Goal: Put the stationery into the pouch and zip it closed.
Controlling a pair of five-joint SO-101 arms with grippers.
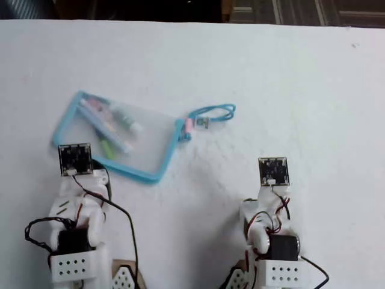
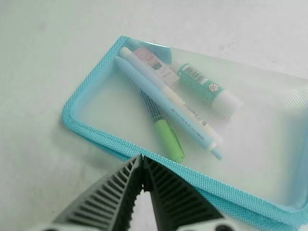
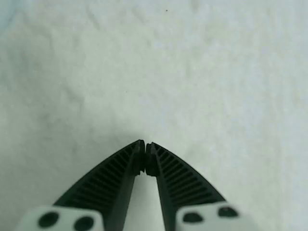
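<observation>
White cloth-covered table point(image 1: 301, 90). Clear blue-trimmed pouch point(image 1: 153, 143) lies far-left w/ the stationery inside: pale blue pen point(image 2: 168, 98), green marker point(image 2: 169, 140), glue stick point(image 2: 207, 86). A cord loop point(image 1: 213, 113) trails right off the zip end. Prob. zipped already, hence both arms idle near. Left gripper point(image 2: 143, 162) is pinched together, empty, at the pouch's near edge, contact unclear. Right gripper point(image 3: 145, 148) is likewise closed on nothing, over bare cloth.
</observation>
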